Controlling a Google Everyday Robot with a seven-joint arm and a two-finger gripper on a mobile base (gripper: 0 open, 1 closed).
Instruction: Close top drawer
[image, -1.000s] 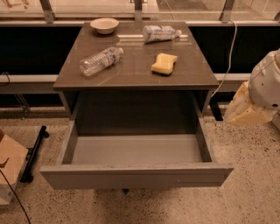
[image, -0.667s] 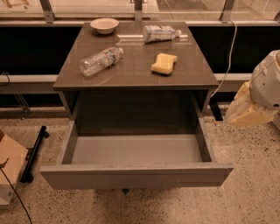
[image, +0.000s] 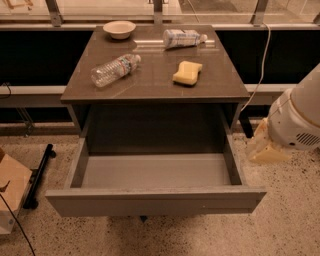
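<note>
The top drawer (image: 155, 200) of the grey cabinet stands pulled far out toward the camera. Its plain flat front panel has no handle and its grey inside (image: 155, 170) holds nothing. My gripper (image: 264, 148) shows as a cream-coloured part under the white arm housing (image: 300, 120) at the right edge. It hangs to the right of the drawer's right side wall, apart from it and level with the cabinet opening. It touches nothing.
On the cabinet top (image: 155, 85) lie a clear plastic bottle (image: 115, 70), a yellow sponge (image: 187, 73), a second bottle (image: 182, 37) and a small bowl (image: 119, 29). A cardboard box (image: 10, 192) and a black bar (image: 40, 175) lie on the floor at left. A cable (image: 260, 65) hangs at right.
</note>
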